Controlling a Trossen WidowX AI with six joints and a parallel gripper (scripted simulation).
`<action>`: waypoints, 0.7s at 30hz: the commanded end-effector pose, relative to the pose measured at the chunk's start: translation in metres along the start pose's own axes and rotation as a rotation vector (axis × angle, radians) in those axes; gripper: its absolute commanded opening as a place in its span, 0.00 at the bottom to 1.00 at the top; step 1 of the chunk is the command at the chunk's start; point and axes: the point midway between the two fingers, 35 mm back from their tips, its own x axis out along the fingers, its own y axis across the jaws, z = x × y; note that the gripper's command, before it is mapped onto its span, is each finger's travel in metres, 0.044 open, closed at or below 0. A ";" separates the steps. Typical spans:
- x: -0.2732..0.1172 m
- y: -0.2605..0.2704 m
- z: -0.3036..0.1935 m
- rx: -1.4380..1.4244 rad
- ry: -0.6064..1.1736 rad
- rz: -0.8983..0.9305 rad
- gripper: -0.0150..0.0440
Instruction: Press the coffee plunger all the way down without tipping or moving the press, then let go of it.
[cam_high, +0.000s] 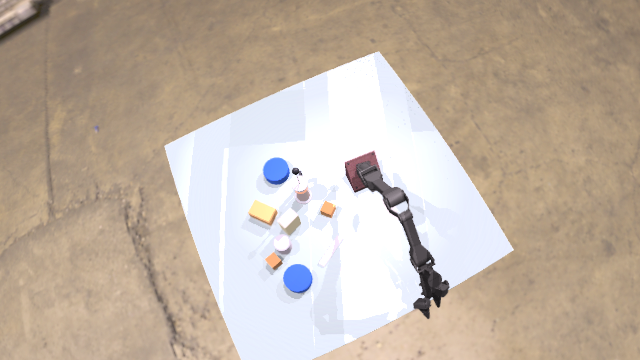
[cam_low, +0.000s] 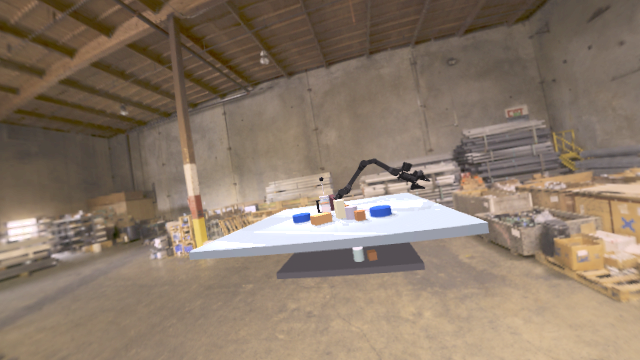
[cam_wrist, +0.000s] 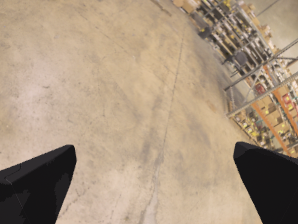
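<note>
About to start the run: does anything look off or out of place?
The open gripper hangs past the table edge, far from the press, aimed at the floor. The press stands upright, plunger up.

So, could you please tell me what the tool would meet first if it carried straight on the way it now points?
Probably the concrete floor. The open tool hangs at the table edge, pointing outward and downward, away from the coffee press. The wrist view shows only floor ahead, though depth is unclear.
</note>
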 end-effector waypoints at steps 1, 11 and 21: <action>-0.003 -0.032 -0.059 -0.031 0.130 -0.016 1.00; -0.040 -0.113 -0.199 -0.045 0.445 -0.060 1.00; -0.140 -0.193 -0.309 0.086 0.745 -0.169 1.00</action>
